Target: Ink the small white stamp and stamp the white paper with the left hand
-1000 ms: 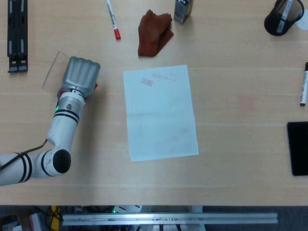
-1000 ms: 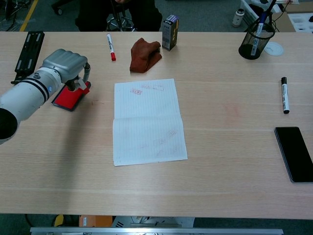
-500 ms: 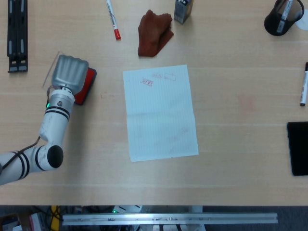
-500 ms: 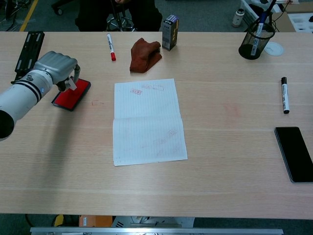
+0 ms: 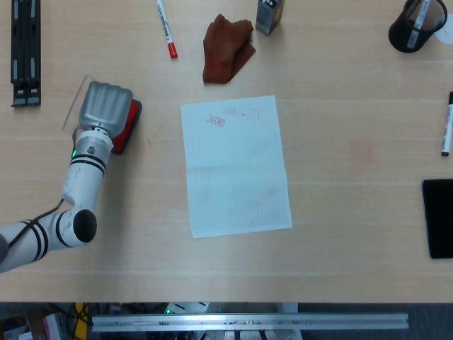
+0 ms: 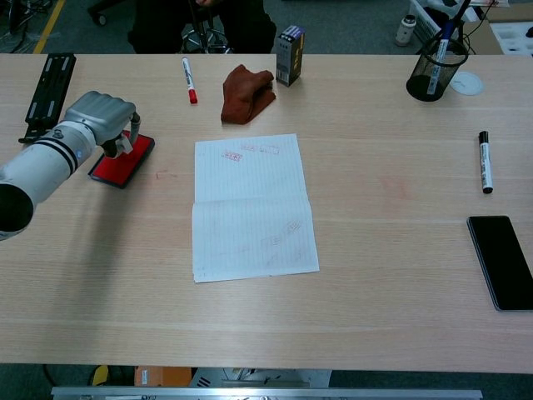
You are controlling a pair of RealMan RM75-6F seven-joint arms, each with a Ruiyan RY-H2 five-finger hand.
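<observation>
My left hand (image 5: 105, 106) (image 6: 102, 115) hovers knuckles-up over the left part of the red ink pad (image 5: 129, 126) (image 6: 123, 165), at the table's left. In the chest view a small white stamp (image 6: 126, 143) shows under its curled fingers, held down against or just above the pad; contact is unclear. The head view hides the stamp under the hand. The white paper (image 5: 236, 166) (image 6: 252, 208) lies flat in the middle, to the hand's right, with faint red stamp marks near its top edge. The right hand is in neither view.
A clear lid (image 5: 73, 108) lies left of the pad and a black rail (image 5: 25, 49) at far left. Along the back are a red marker (image 5: 165, 28), brown cloth (image 5: 226, 48), small box (image 5: 269, 15) and pen cup (image 5: 414, 25). A black marker (image 5: 447, 124) and phone (image 5: 439, 216) are at right.
The left hand slid left from the pad's right end to its left part, uncovering the red surface, then barely shifted. The paper has not moved.
</observation>
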